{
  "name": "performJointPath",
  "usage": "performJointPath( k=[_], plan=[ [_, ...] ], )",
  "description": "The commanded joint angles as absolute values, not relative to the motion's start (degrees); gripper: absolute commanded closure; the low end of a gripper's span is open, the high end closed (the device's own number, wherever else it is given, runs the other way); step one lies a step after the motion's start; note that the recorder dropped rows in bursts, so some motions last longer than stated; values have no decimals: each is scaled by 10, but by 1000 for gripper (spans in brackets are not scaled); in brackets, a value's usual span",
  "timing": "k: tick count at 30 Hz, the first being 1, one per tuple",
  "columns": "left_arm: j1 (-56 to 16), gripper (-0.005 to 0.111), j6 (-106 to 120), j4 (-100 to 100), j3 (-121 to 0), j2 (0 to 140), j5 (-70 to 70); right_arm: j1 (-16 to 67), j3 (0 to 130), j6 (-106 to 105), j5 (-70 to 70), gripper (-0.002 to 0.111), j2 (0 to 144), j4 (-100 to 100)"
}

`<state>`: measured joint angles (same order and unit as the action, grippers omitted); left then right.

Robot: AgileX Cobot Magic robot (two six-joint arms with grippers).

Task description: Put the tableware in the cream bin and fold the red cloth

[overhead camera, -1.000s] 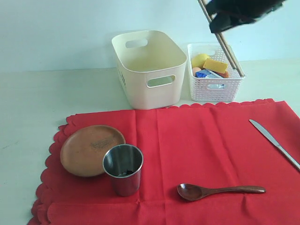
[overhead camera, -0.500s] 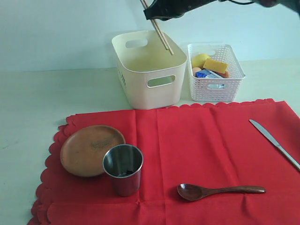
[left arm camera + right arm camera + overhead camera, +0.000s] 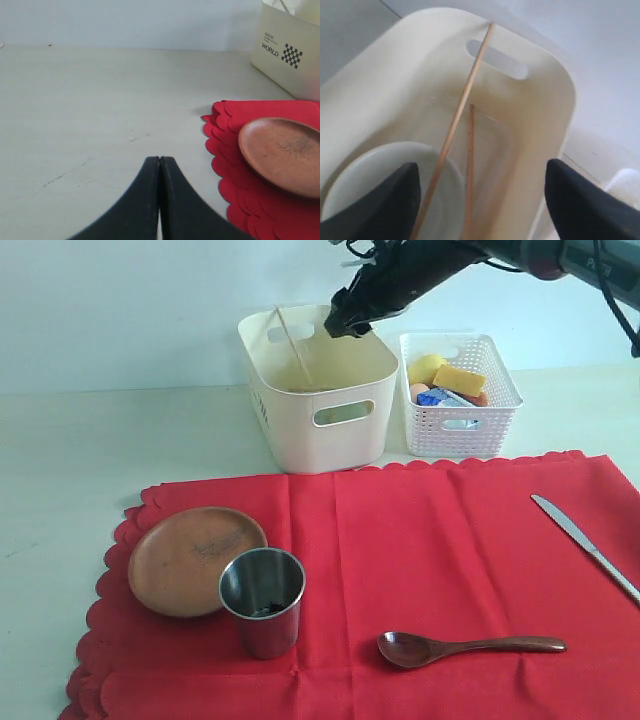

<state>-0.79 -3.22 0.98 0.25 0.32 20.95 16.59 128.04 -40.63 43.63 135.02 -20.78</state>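
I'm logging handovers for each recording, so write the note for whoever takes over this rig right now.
Left gripper: fingers shut, holding nothing, over the table beside the red cloth, near the brown plate.
Right gripper: fingers open, holding nothing, above the cream bin.
Done: the chopsticks and the bowl are inside the cream bin.
Left: the brown plate, steel cup, wooden spoon and knife are on the red cloth and all go into the cream bin. Then fold the cloth, which lies spread flat.
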Motion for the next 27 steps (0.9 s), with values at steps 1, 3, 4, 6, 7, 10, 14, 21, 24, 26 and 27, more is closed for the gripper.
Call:
performJointPath(
  k=[1,3,4,6,7,10,14,21,24,26,27],
  plan=[
    [-12,107,-34,8,0,0,201,162,1286,-208,441,41,1342,-41],
    [-12,107,-34,8,0,0,201,162,1286,-157,449,41,1344,0],
    [-12,107,-34,8,0,0,201,162,1286,-147,454,41,1346,8],
    [-12,107,-34,8,0,0,201,162,1286,-146,472,41,1347,12],
    [-12,107,-34,8,0,0,201,162,1286,-139,476,41,1348,12],
    [-12,107,-34,8,0,0,201,162,1286,-127,493,41,1348,12],
    [-12,107,-34,8,0,0,201,162,1286,-157,528,41,1346,0],
    [-12,107,-34,8,0,0,201,162,1286,-296,607,50,1308,-124],
    [-12,107,-34,8,0,0,201,162,1286,-317,633,69,1285,-146],
    [-12,107,-34,8,0,0,201,162,1286,-336,654,83,1276,-160],
    [-12,107,-34,8,0,0,201,162,1286,-361,674,91,1273,-176]
  ],
)
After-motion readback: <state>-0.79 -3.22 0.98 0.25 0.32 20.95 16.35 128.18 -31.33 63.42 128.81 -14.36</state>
